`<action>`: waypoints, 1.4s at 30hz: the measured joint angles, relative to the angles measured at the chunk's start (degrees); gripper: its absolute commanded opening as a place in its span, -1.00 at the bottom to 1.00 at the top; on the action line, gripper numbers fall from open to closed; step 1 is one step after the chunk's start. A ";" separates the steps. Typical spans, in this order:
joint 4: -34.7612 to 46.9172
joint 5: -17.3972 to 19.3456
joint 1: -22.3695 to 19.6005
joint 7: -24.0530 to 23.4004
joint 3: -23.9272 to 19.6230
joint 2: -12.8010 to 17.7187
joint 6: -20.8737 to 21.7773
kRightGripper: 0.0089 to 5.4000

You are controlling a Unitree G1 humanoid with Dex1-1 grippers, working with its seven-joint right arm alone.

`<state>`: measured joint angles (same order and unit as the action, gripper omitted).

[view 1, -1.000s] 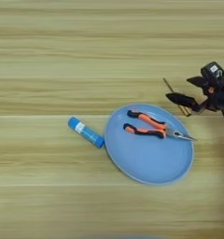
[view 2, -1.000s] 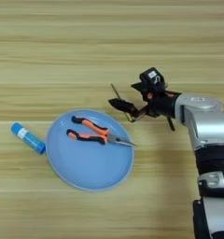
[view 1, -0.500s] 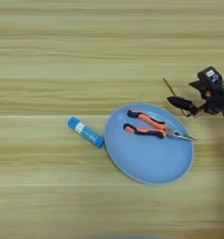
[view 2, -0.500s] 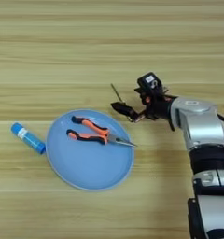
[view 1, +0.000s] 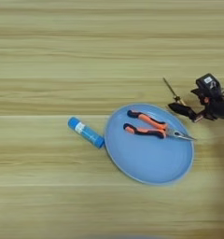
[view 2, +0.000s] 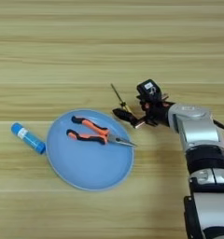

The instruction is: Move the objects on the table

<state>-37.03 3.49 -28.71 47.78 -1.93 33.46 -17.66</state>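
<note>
The thin screwdriver (view 2: 119, 96) lies just right of the blue plate (view 2: 81, 163). Its shaft points up-left and its handle end runs in under my right gripper (view 2: 132, 106). The gripper is open, with one black finger low beside the plate's rim and the other higher up, the handle end between them. Orange-and-black pliers (view 2: 93, 133) lie on the plate with their jaws pointing right. A blue glue stick (view 2: 27, 137) with a white label lies on the table (view 2: 62, 56), just left of the plate.
My silver forearm (view 2: 198, 135) comes up along the right edge of the right eye view. The striped wood stretches wide above and below the plate.
My gripper has come a little nearer and lower over the screwdriver's handle, and its fingers are still fully open. Screwdriver, pliers, plate and glue stick have not moved.
</note>
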 measured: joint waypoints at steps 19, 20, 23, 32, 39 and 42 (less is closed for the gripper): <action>-7.85 -1.30 -2.23 -0.10 0.00 -0.78 2.53 0.13; -7.97 -1.39 -2.23 -0.10 0.01 -0.83 2.59 0.06; -8.42 -1.65 -2.29 -0.08 0.06 -1.04 3.17 -0.06; -9.99 -2.08 -2.90 0.13 0.19 -1.24 4.26 -0.43; -10.88 -2.13 -3.41 0.19 0.30 -1.48 4.66 -0.68; -11.87 -2.13 -3.88 0.20 0.30 -1.52 5.00 -0.68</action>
<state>-48.90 1.35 -32.58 47.98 -1.64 31.95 -12.66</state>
